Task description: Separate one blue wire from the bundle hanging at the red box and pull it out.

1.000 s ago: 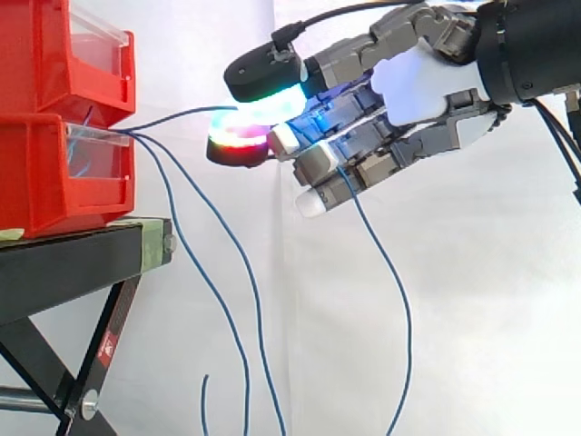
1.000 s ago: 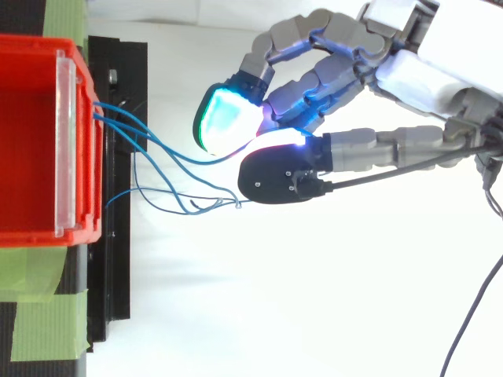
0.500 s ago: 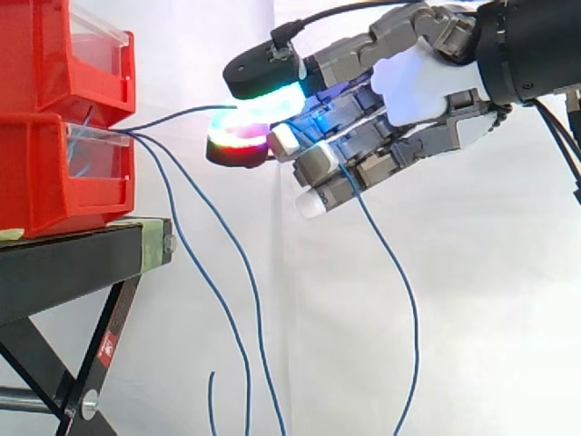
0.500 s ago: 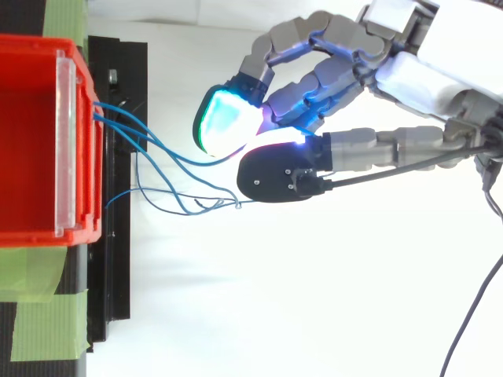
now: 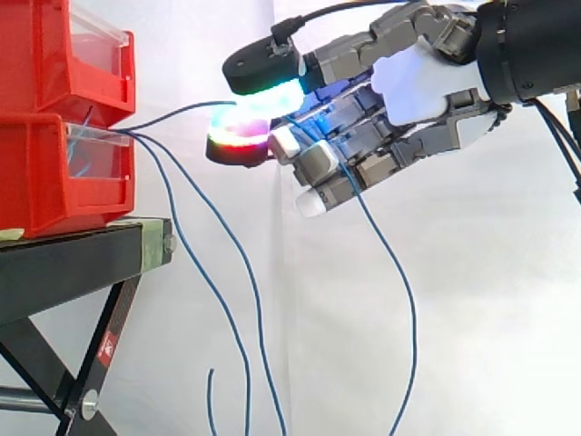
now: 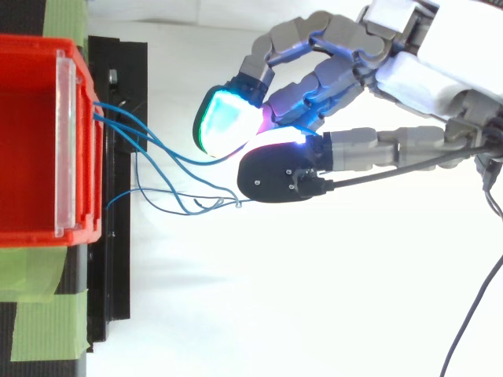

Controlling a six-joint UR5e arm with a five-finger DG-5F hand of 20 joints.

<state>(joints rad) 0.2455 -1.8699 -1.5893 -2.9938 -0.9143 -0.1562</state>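
Observation:
Several thin blue wires come out of the lower red bin and hang down past the black stand. One blue wire runs level from the bin's front to my hand, which reaches in from the right. It passes between the glowing thumb pad and a glowing fingertip, which pinch it. Its free end trails down from under the hand. From above, the hand sits right of the red bin, and the wires fan out toward it.
A second red bin is stacked on the lower one. The stand's crossed legs stand lower left. Green tape holds the stand's edge. A white curtain hangs behind, with free room right of the stand.
The thumb pad has risen a little. The held wire's hanging tail has swung slightly right. The bins and the other wires have stayed put.

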